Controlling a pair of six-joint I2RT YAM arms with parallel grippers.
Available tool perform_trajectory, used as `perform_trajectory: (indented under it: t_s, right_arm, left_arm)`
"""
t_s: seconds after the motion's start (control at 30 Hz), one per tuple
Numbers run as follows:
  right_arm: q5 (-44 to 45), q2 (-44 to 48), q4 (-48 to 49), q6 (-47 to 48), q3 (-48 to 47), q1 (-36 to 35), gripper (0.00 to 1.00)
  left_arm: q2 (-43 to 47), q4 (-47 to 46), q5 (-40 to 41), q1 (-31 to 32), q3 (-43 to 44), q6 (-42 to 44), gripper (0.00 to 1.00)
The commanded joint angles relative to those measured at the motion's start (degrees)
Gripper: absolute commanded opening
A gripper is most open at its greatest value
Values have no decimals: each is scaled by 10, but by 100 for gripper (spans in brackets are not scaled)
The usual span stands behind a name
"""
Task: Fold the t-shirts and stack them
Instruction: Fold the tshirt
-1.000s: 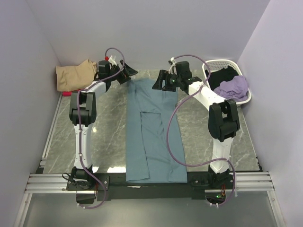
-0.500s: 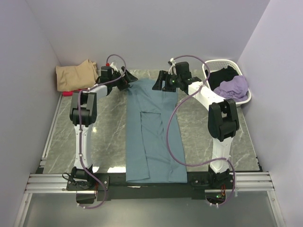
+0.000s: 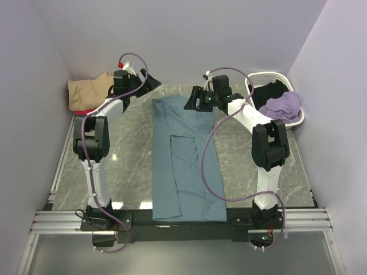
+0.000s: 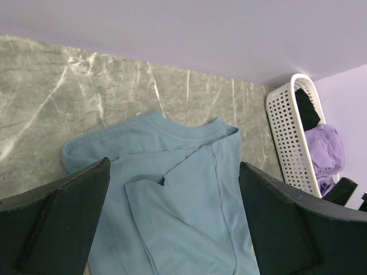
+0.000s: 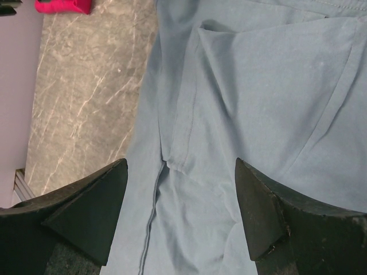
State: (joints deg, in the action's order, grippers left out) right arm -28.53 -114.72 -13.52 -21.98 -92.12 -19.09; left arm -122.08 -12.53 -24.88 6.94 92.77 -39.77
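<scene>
Left gripper (image 4: 175, 189), spread wide and empty, hovers over the collar end of the teal-blue t-shirt (image 3: 183, 166). Right gripper (image 5: 180, 172), likewise released, stands well above the same end, nearer the basket (image 3: 252, 86). The shirt lies flat on the bench (image 3: 126, 154) left of the basket, a long strip, collar at the basket's end. Soft, light, limp cloth, probably best pinched at both collar corners.

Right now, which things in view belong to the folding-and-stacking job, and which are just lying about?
Job in hand:
- teal-blue t-shirt, spread lengthwise on the table
- tan t-shirt, far left corner
- lilac t-shirt and black t-shirt, in the basket
- red cloth, barely showing

Lying about:
- white basket
- marble table
</scene>
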Motion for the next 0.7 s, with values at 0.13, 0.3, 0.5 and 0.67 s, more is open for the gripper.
perform_trajectory:
  t_s: [0.13,0.3,0.5,0.67]
  right_arm:
    - [1,-4,7,11,1,0,82]
    - [2,-4,8,10,4,2,82]
    - [6,-4,6,10,6,3,82]
    - [8,-4,5,11,8,5,82]
  left_arm:
    - [-14,36,19,0,15,19,99]
    - [-29,37,11,0,17,14,100]
    - [-57,41,-11,1,37,5,100]
    - [-81,47,-16,7,53,4,100]
